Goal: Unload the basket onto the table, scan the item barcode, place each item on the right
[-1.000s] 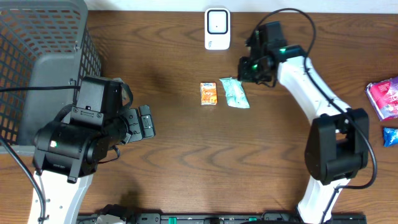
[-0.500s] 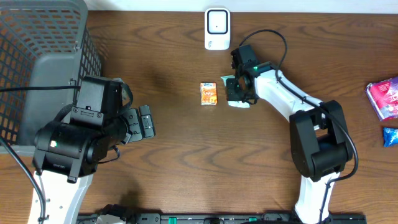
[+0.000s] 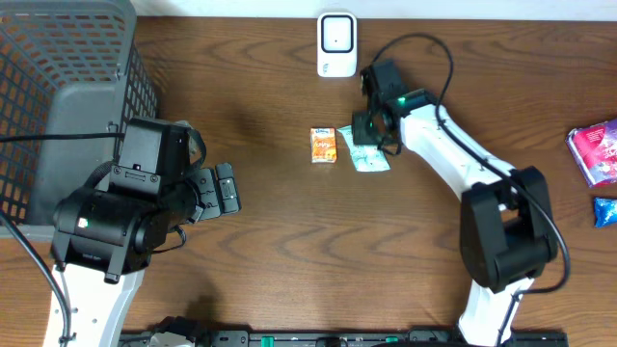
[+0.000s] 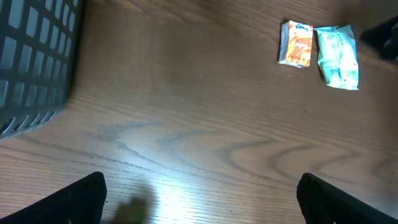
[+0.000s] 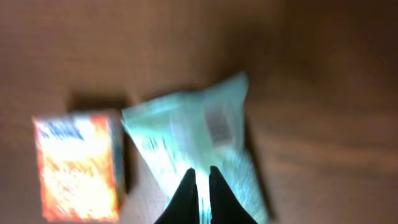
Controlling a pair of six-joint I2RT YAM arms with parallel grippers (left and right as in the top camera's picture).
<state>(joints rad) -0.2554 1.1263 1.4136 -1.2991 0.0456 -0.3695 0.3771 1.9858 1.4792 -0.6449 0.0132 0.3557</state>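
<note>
A pale green packet [image 3: 372, 160] lies flat on the table beside a small orange box [image 3: 324, 145]. A white scanner [image 3: 336, 44] stands at the back edge behind them. My right gripper [image 3: 366, 143] hovers over the packet's upper part, shut, with only a sliver between its fingertips. In the right wrist view the packet [image 5: 199, 134] fills the middle and shows a small barcode label [image 5: 221, 124]. There the gripper [image 5: 202, 171] points at it, and the orange box [image 5: 78, 165] lies to the left. My left gripper [image 3: 228, 188] stands open at the left, away from both items [image 4: 337, 56].
A grey mesh basket [image 3: 58, 96] fills the back left corner. A purple pack [image 3: 596, 149] and a blue packet [image 3: 605, 209] lie at the right edge. In the left wrist view the orange box [image 4: 296, 43] lies far ahead, with the basket wall [image 4: 31, 62] at the left.
My right arm has swung left and down from beside the scanner until its gripper is over the green packet. The left arm has stayed still.
</note>
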